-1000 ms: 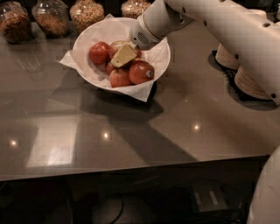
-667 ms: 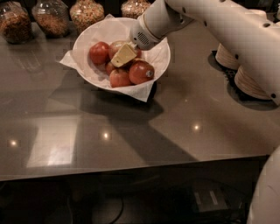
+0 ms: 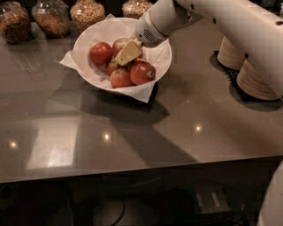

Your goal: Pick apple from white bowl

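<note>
The white bowl [image 3: 155,62], lined with white paper, stands at the back middle of the dark table and holds several apples. The apple [image 3: 119,44], dull red with a paler blush, lies at the back of the bowl, partly hidden. An all-red apple [image 3: 101,53] lies at the left. A red apple with a small sticker [image 3: 141,73] lies at the front right. My gripper [image 3: 128,53] reaches down from the upper right into the bowl. Its pale yellow tip sits among the apples, right against the blushed one.
Several glass jars of grains [image 3: 86,12] line the table's back edge behind the bowl. Two stacks of tan paper bowls [image 3: 254,77] stand at the right under my arm. The table's front edge [image 3: 132,170] runs across the lower part of the view.
</note>
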`<state>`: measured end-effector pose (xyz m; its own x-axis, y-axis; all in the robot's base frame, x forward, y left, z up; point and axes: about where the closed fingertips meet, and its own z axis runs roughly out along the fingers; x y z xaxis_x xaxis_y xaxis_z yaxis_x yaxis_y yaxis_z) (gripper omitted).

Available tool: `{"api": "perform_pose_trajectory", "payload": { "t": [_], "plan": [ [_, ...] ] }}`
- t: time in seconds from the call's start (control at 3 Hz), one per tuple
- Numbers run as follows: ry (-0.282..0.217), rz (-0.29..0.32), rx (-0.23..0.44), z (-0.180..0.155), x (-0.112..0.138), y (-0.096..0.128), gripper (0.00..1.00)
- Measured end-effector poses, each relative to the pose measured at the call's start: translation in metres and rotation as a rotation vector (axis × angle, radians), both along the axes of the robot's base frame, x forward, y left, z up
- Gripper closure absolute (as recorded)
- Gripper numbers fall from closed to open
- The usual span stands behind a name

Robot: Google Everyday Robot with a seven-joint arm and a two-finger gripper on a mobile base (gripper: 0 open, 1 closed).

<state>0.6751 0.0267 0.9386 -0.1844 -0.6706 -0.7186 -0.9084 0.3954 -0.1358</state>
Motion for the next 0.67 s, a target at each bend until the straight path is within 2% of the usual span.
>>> {"api": "perform_pose_trajectory", "payload": {
  "t": [0.67],
  "plan": [
    [-0.118,0.042,-0.008,0.044,-0.026,-0.025,1.00]
  ]
}}
